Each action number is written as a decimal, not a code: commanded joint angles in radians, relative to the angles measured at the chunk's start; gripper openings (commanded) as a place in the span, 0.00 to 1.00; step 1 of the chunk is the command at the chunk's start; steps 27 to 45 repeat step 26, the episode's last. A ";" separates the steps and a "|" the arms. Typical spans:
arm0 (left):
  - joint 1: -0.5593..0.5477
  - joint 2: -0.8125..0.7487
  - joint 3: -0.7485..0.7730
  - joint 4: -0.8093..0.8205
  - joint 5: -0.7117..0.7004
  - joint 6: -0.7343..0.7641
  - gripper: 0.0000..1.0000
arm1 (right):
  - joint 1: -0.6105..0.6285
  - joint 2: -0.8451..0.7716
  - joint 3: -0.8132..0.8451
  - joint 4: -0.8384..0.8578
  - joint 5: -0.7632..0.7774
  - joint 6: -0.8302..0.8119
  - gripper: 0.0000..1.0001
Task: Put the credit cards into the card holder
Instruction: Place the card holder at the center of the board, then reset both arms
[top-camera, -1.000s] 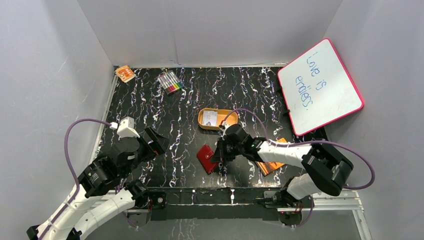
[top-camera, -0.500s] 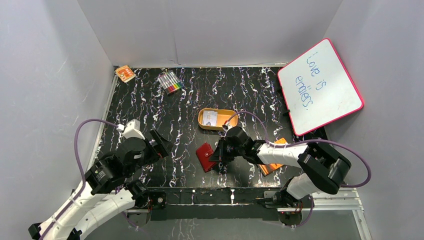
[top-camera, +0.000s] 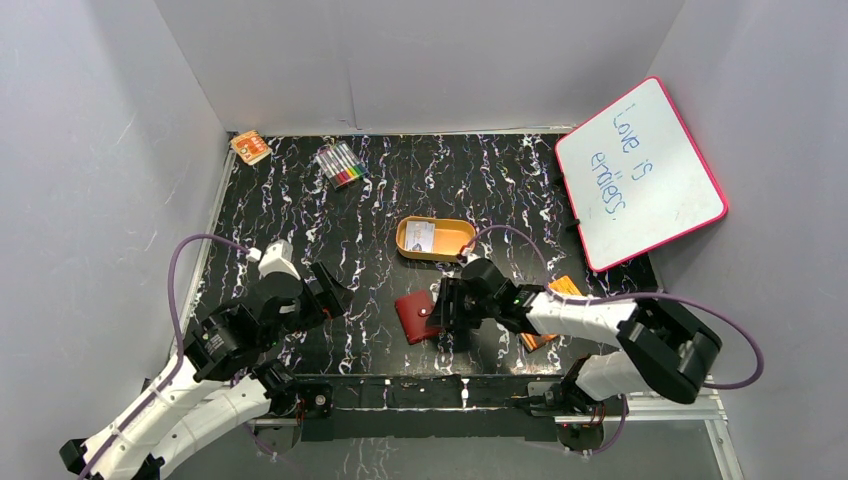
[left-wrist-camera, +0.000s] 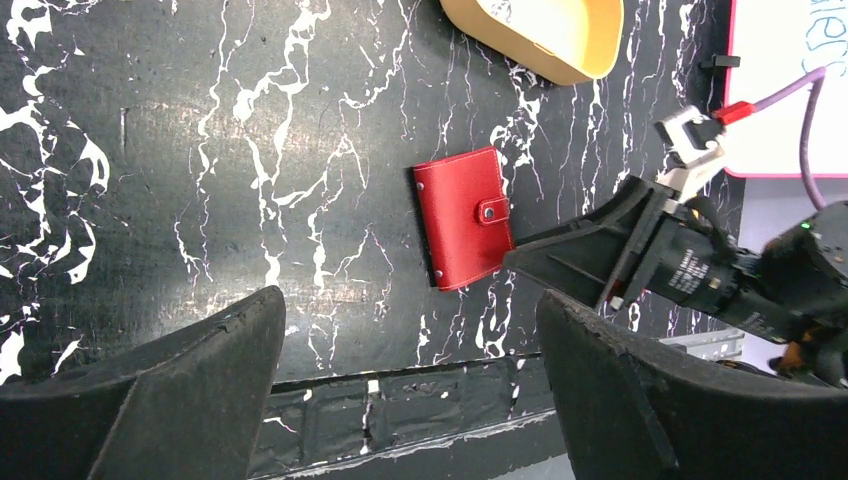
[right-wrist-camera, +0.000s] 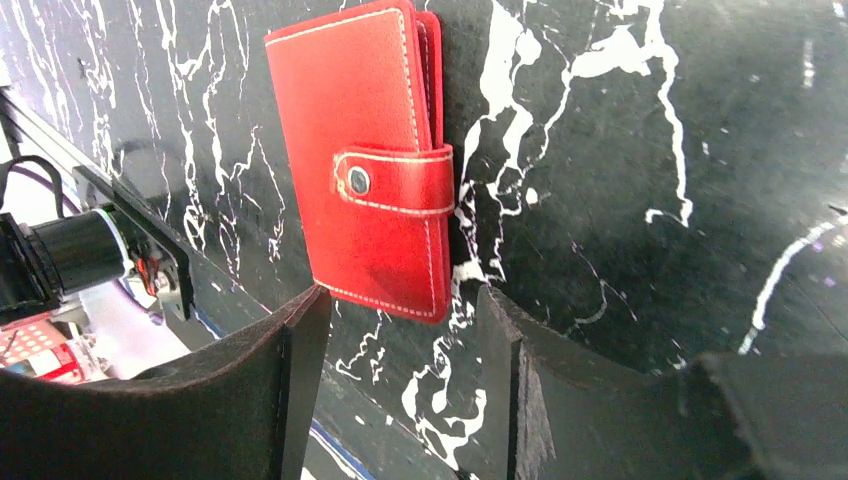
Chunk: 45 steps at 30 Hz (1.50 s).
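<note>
The right hand (right-wrist-camera: 398, 330), fingers apart and empty, hovers just beside the card holder (right-wrist-camera: 365, 150), which lies snapped shut near the tabletop's near edge. The left hand (left-wrist-camera: 410, 330) gapes wide. Opening seems the step in hand: the tab needs unsnapping. A credit card (top-camera: 421, 236) lies in the orange tin (top-camera: 450, 250).

Left hand (left-wrist-camera: 408, 310) gapes wide; right hand (right-wrist-camera: 403, 300) parted.

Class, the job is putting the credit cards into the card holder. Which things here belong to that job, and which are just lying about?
Belong to the job:
- red card holder, closed with its tab snapped
- pale credit card, lying in the orange tin

Just lying about:
- whiteboard
- marker pack
- orange booklet
- small orange box
</note>
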 joint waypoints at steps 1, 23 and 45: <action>-0.003 -0.010 -0.025 0.002 0.003 0.013 0.93 | 0.000 -0.113 -0.017 -0.104 0.073 -0.052 0.64; -0.004 0.135 -0.004 0.029 -0.182 0.082 0.95 | 0.002 -0.648 0.131 -0.515 0.743 -0.190 0.98; -0.003 0.126 -0.003 0.046 -0.158 0.118 0.95 | 0.001 -0.665 0.130 -0.521 0.728 -0.212 0.99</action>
